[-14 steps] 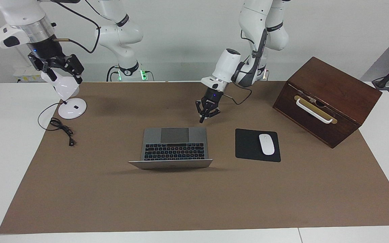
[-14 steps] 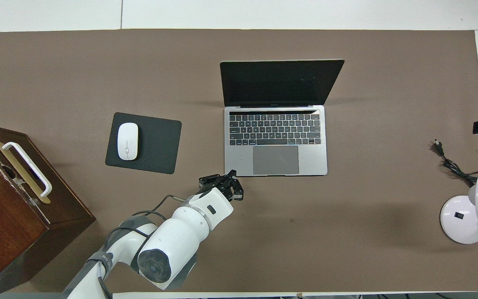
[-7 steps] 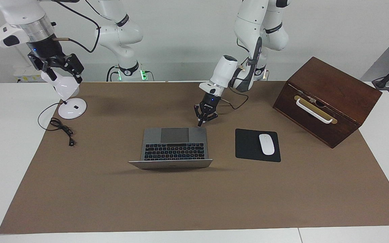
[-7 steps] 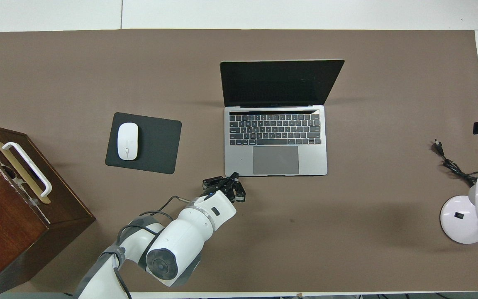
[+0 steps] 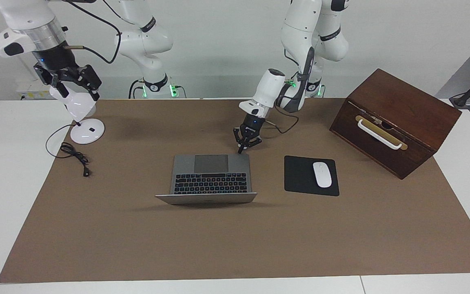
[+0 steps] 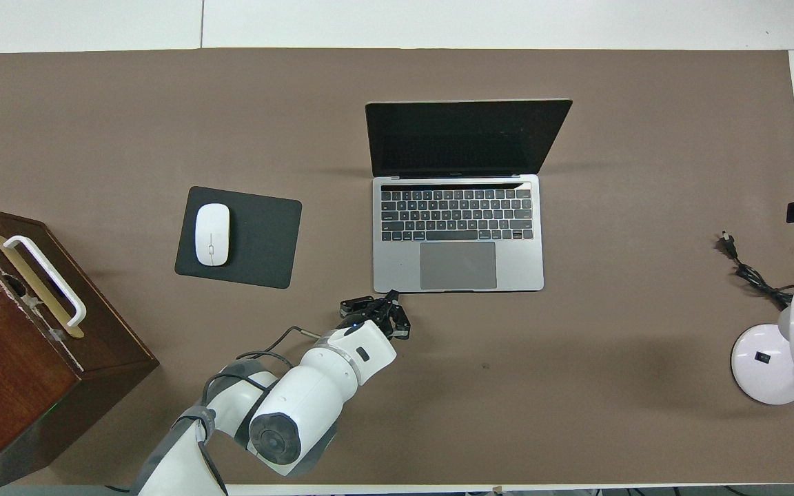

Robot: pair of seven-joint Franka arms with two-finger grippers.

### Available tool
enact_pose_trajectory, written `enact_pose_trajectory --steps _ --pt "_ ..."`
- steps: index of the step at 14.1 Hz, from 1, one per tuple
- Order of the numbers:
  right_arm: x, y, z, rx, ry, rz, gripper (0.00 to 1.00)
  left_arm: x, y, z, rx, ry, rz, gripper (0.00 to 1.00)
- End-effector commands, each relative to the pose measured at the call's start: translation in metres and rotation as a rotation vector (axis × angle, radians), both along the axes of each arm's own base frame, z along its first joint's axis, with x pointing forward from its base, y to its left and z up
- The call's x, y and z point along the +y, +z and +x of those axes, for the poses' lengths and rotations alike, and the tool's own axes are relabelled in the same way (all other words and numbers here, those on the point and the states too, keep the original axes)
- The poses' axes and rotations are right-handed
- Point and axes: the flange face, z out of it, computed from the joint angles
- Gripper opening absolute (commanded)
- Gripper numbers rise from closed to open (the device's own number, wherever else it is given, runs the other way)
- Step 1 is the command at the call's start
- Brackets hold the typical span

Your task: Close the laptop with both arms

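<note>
matte grey metal laptop (image 5: 210, 173) lies open on brown mat (image 5: 235, 245).

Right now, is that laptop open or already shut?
Open. The laptop shows its keyboard and trackpad, and its dark screen stands raised at the edge farther from the robots.
</note>
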Motion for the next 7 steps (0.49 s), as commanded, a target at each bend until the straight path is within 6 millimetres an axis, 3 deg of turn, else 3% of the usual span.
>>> enact_pose_trajectory --steps 1,4,7 --pt "-0.004 0.000 -0.006 -0.007 0.002 0.021 1.00 0.002 -0.007 0.007 -0.021 -0.005 0.014 0.00" --pt "-0.005 0.001 -0.008 -0.004 0.002 0.022 1.00 0.005 0.009 0.020 -0.044 0.025 -0.018 0.00" --pt "-0.006 0.001 -0.008 -0.002 0.001 0.022 1.00 0.008 0.010 0.023 -0.042 0.037 -0.019 0.00"
